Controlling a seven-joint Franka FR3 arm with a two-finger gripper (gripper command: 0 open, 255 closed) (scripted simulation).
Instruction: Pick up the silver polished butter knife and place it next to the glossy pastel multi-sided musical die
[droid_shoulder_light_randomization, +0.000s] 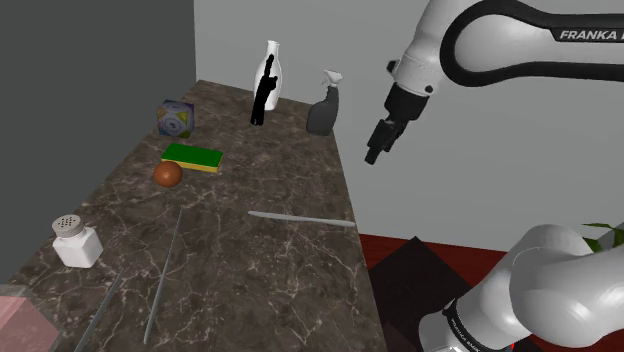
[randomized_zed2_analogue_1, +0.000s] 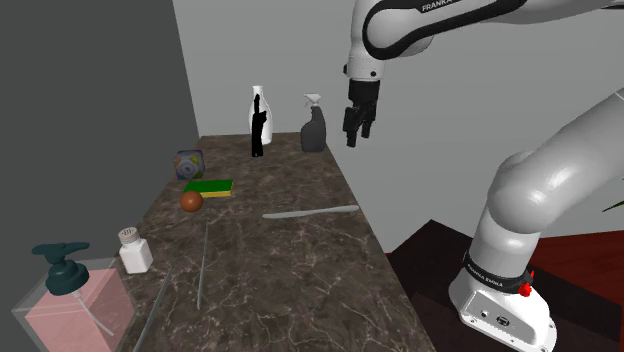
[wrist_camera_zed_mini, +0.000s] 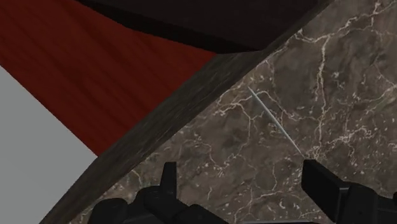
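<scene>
black two-finger gripper (droid_shoulder_light_randomization: 372, 155) hanging in the air well to the shoulder view's right of the green sponge (droid_shoulder_light_randomization: 192, 157), out past the long edge of the dark marble counter (droid_shoulder_light_randomization: 260, 270), fingers (wrist_camera_zed_mini: 168, 181) spread wide apart and clasping nothing. silver butter knife (droid_shoulder_light_randomization: 300, 218) lying flat on the counter, to the shoulder view's right of the sponge and nearer that camera, close to the counter's edge and well below the gripper. in the wrist view, veined stone and the counter's edge between the parted fingers, the knife a thin pale line just beyond them. multi-sided die (droid_shoulder_light_randomization: 176, 118), grey with blue and yellow-green patches, just behind the sponge toward the wall. brown ball (droid_shoulder_light_randomization: 167, 174) close in front of the sponge. white shaker (droid_shoulder_light_randomization: 75, 242) with a dotted lid well in front of the sponge, toward the shoulder camera. white bottle (droid_shoulder_light_randomization: 272, 62) and grey spray bottle (droid_shoulder_light_randomization: 323, 108) upright at the back wall, behind the sponge and to its right, a black shape across the white bottle. thin grey rod (droid_shoulder_light_randomization: 165, 275) flat on the stone in front of the sponge. pink soap dispenser (randomized_zed2_analogue_1: 70, 300) with a dark teal pump farthest in front of the sponge.
</scene>
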